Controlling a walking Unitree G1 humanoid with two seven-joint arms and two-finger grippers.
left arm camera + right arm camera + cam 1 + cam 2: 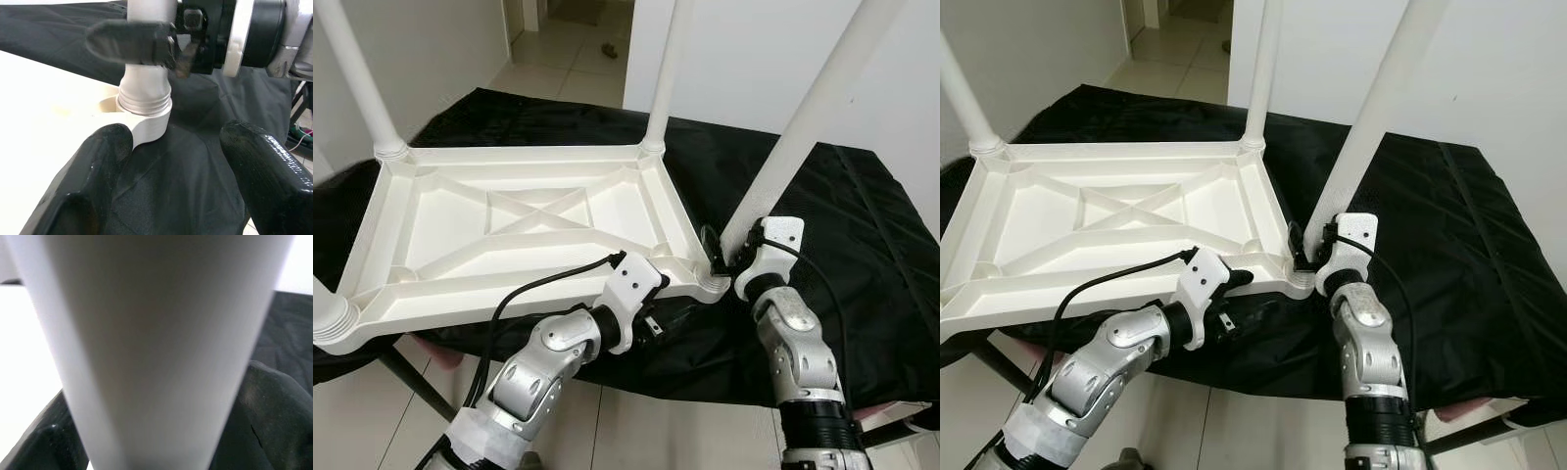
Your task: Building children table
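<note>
The white plastic table top [509,225] lies upside down on a black cloth. White legs stand in its far left corner [357,78], far right corner [666,69] and near left corner [328,313]. A fourth leg [803,127] rises at a slant from the near right corner socket [145,105], where its ribbed collar sits. My right gripper [722,257] is shut on this leg just above the socket, and the leg [146,342] looms close in the right wrist view. My left gripper [651,318] is open at the near edge, its fingers either side of the same corner.
The black cloth [862,245] covers a low stand and drops off at the near side onto the tiled floor [636,421]. A dark frame leg [411,382] slants under the left. White walls stand behind, with a doorway [568,39] at the back.
</note>
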